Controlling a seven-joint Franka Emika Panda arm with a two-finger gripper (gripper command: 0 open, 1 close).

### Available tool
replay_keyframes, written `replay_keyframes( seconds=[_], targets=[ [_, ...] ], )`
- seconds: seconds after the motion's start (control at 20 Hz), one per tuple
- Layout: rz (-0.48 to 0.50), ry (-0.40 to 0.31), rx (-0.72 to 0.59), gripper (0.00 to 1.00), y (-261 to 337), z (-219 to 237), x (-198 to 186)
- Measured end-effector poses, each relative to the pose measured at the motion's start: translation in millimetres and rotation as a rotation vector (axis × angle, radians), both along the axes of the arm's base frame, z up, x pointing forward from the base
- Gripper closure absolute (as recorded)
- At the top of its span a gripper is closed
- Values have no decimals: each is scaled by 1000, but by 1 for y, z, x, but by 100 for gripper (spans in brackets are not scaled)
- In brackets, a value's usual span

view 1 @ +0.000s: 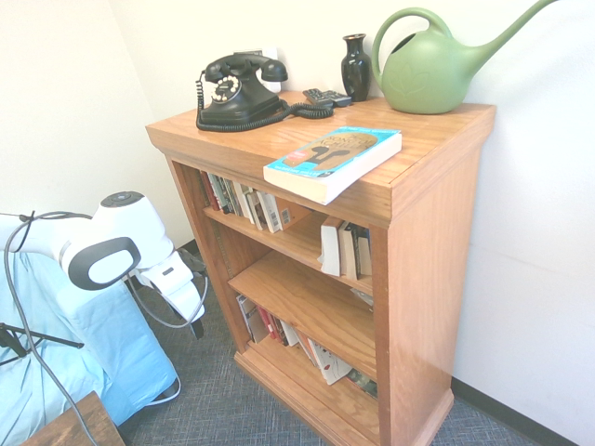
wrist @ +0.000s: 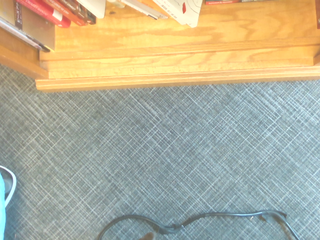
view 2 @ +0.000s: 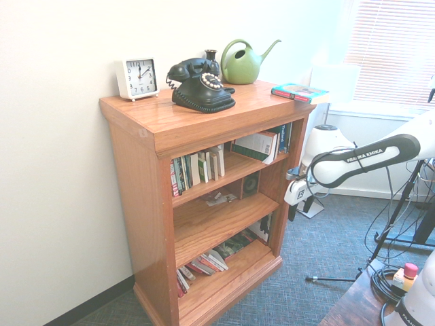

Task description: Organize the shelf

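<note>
The shelf (view 1: 437,242) (view 2: 136,183) is an orange-brown oak bookcase against the white wall. A turquoise book (view 1: 335,160) (view 2: 299,92) lies flat on its top and overhangs the front edge. Upright books (view 1: 246,200) (view 2: 197,170) fill part of the upper tier, and leaning books (view 1: 279,330) (view 2: 204,265) slump on the bottom tier. My gripper (view 1: 195,321) (view 2: 299,209) hangs low in front of the shelf, pointing down, open and holding nothing. The wrist view shows the plinth (wrist: 175,75) and grey carpet.
On the top stand a black rotary phone (view 1: 240,91) (view 2: 200,85), a dark vase (view 1: 355,65), a green watering can (view 1: 432,65) (view 2: 242,62), a remote (view 1: 325,96) and a white clock (view 2: 137,77). A blue cloth (view 1: 102,353) and a wooden table corner (view 2: 353,305) flank the arm.
</note>
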State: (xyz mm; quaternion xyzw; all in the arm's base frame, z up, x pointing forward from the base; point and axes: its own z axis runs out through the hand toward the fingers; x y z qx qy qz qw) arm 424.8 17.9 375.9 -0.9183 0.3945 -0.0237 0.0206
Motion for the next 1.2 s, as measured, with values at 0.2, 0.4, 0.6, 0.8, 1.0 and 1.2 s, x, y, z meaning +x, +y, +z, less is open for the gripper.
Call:
replay_keyframes(
  seconds=[0.2,0.4,0.6,0.8,1.0,1.2],
  targets=[
    [-22,1,-44,0,-8,1,2],
    [-53,-22,-152,0,-29,28,16],
    [-81,-45,-256,0,-54,79,30],
    [-95,-62,-377,0,-65,122,40],
    [-102,-71,-550,0,-80,162,45],
    [-117,-86,-706,0,-103,205,50]
  ],
)
